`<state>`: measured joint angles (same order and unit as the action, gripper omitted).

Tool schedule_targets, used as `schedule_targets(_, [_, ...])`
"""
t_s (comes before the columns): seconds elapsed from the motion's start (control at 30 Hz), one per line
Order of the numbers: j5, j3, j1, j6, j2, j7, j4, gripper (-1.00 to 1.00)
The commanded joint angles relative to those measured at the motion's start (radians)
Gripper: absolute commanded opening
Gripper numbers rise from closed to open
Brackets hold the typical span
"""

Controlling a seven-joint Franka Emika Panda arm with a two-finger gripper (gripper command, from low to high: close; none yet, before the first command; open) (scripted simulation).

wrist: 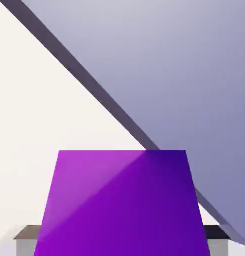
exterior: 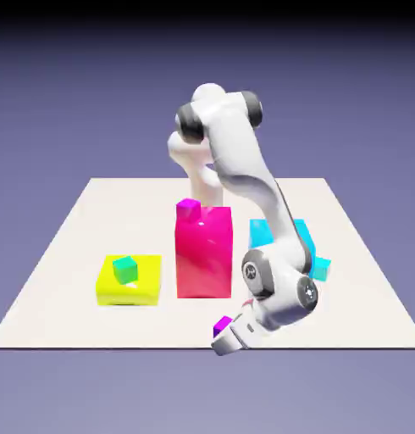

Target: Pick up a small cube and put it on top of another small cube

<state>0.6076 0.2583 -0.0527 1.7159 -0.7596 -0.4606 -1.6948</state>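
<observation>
low at the table's (exterior: 58, 254) near edge, the gripper (exterior: 226, 332) is clamped tight on the small purple cube (wrist: 122, 205), presumably so it can be carried to another small cube.

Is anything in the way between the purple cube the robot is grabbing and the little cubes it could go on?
The gripper is shut on the purple cube near the table's front edge. The green cube on the yellow block has open table toward it. The magenta cube sits high on the tall pink block, which must be cleared.
</observation>
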Motion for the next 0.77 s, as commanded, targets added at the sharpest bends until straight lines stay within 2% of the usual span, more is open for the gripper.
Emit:
schedule_targets(0.0, [-0.013, 0.009, -0.01, -0.043, 0.016, 0.012, 0.029, -1.0])
schedule_targets(0.47, [-0.326, -0.439, 0.251, -0.105, 0.477, 0.055, -0.33, -1.0])
schedule_targets(0.6, [-0.305, -0.452, 0.271, 0.059, 0.455, 0.033, -0.47, -1.0])
schedule_targets(0.63, [-0.305, -0.452, 0.271, 0.059, 0.455, 0.033, -0.47, 1.0])
schedule_targets(0.73, [-0.315, -0.445, 0.261, -0.026, 0.466, 0.044, -0.398, 1.0])
